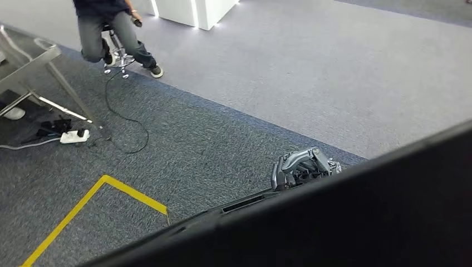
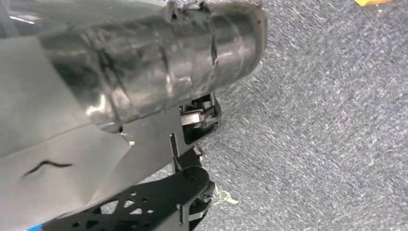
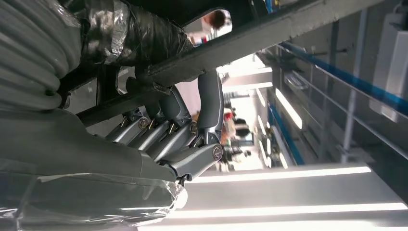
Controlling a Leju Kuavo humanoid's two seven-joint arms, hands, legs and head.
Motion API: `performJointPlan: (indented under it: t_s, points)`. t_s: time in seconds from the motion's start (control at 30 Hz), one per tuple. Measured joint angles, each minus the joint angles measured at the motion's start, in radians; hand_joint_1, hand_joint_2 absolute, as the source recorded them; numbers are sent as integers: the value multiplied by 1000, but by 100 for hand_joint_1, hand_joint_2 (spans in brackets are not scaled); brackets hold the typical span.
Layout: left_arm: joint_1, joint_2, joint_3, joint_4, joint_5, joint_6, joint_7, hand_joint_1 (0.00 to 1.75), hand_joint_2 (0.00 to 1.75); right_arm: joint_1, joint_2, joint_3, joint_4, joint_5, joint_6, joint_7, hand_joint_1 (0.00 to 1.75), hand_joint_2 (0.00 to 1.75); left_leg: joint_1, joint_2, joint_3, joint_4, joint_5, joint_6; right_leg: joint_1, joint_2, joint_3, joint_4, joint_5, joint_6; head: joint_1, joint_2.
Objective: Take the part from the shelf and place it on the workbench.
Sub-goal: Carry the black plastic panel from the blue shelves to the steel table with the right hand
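Observation:
A large flat black part fills the lower right of the head view, tilted, with its long edge running from lower left to upper right. My right hand grips that edge, its dark fingers curled over the part's dark rim in the right wrist view. My left hand appears as a grey tape-wrapped cover above the carpet, and its fingers are hidden, so I cannot tell what it holds.
Grey carpet lies ahead with a yellow tape corner at the lower left. A person sits on a wheeled stool at the top left. Beside them are a metal frame leg, a power strip and a trailing cable.

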Motion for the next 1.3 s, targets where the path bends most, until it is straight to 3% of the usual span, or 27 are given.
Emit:
performJointPlan:
  t_s: [0.03,0.1,0.17,0.2,0.23,0.3,0.37,0.4,0.43,0.5,0.6,0.67,0.7,0.73,0.8,0.87,0.9,0.97,1.03,1.1,1.17,1.2,1.23,1.3]
  points:
    - [-3,-1,0,0,-4,3,2,0,0,1,0,0,0,-13,-3,-6,169,175,5,-11,11,-13,5,4,0,25,-14,33,-17,3,0,0]
    - [-11,-3,0,0,-12,7,6,0,0,5,0,0,1,-35,-4,-19,169,175,8,-33,16,-19,6,10,0,70,-79,151,-64,4,5,0]
    - [-13,-5,0,0,-16,9,13,0,0,10,0,0,2,-47,-7,-24,169,175,8,-57,17,-14,1,12,0,80,-139,235,-75,7,13,0]
    - [-10,-5,0,0,-15,7,15,0,0,12,0,0,2,-51,-10,-26,169,175,9,-71,17,-9,-3,11,-1,82,-147,228,-52,10,16,0]
    - [-7,-5,0,0,-9,3,16,0,0,13,0,0,2,-56,-14,-27,169,175,10,-84,18,-1,-9,8,-3,87,-136,184,-13,13,19,0]
    - [0,-5,0,0,8,-10,10,0,0,15,0,0,4,-69,-20,-32,169,175,12,-109,12,23,-23,-2,-12,129,-96,69,49,18,30,0]
    - [5,-4,0,0,21,-18,2,0,0,17,0,0,7,-84,-19,-42,169,175,12,-130,-3,40,-32,-13,-18,168,-77,20,57,13,41,0]
    - [7,-3,0,0,25,-19,-1,0,0,17,0,0,8,-90,-17,-46,169,175,13,-141,-9,43,-33,-19,-15,171,-76,18,53,8,45,0]
    - [9,-1,0,0,28,-20,-3,0,0,17,0,0,9,-94,-16,-50,169,175,15,-151,-13,42,-31,-25,-16,160,-74,18,54,0,48,0]
    - [13,5,0,0,31,-22,-5,0,0,14,1,0,11,-99,-14,-54,169,175,14,-126,-28,73,-38,-36,-17,136,-63,9,54,-14,49,0]
    - [9,7,0,0,33,-25,-6,0,0,12,1,0,12,-102,-14,-60,169,175,15,-50,-102,222,-103,-51,-16,94,-44,1,48,-27,43,0]
    - [9,7,0,0,33,-25,-7,0,0,12,1,0,14,-102,-14,-61,169,175,21,-36,-154,309,-133,-56,-15,66,-39,1,41,-28,44,0]
    - [10,7,0,0,33,-25,-8,0,0,12,1,0,15,-103,-14,-62,169,175,22,-34,-158,307,-121,-57,-15,55,-36,1,38,-27,44,0]
    - [12,8,0,0,33,-25,-8,0,0,12,1,0,16,-105,-12,-62,169,175,23,-30,-141,270,-92,-56,-15,44,-31,1,35,-26,44,0]
    - [11,9,0,0,29,-25,-9,0,0,10,1,0,16,-113,-3,-63,169,175,17,2,-71,132,-27,-47,-14,25,-20,0,26,-21,44,0]
    - [6,10,0,0,22,-25,-6,0,0,7,1,0,17,-124,6,-64,169,175,6,30,-28,45,-7,-34,-10,9,-12,-4,20,-12,46,0]
    - [5,11,0,0,18,-25,-3,0,0,5,1,0,18,-127,9,-64,169,175,1,31,-25,36,-13,-29,-7,1,-9,-8,19,-6,47,0]
    - [6,13,0,1,12,-25,5,0,0,0,1,0,20,-131,13,-64,169,175,3,9,-20,27,-11,-20,-6,-12,0,-18,15,6,50,0]
    - [10,15,0,1,8,-25,9,0,0,-5,1,0,22,-134,15,-64,169,175,8,-10,-5,10,-7,-10,-6,11,-3,9,-8,15,58,0]
    - [8,16,0,1,6,-25,10,0,0,-7,1,0,25,-135,17,-64,169,175,10,-28,6,1,-7,0,-6,57,-56,120,-59,15,72,0]
    - [6,16,0,1,5,-25,10,0,0,-6,1,0,26,-136,18,-64,169,175,8,-51,8,4,-10,6,-2,78,-133,241,-89,15,83,0]
    - [7,16,0,1,5,-24,11,0,0,-5,1,0,27,-137,18,-64,169,175,8,-64,9,6,-13,8,-1,81,-154,260,-79,15,87,0]
    - [7,16,0,1,5,-23,12,0,0,-5,1,0,27,-137,18,-64,169,175,8,-77,11,10,-16,7,-1,83,-157,241,-50,15,90,0]
    - [8,16,0,1,4,-18,13,0,0,-6,1,0,28,-137,19,-64,169,175,10,-101,13,20,-25,3,-4,102,-120,123,29,12,100,0]
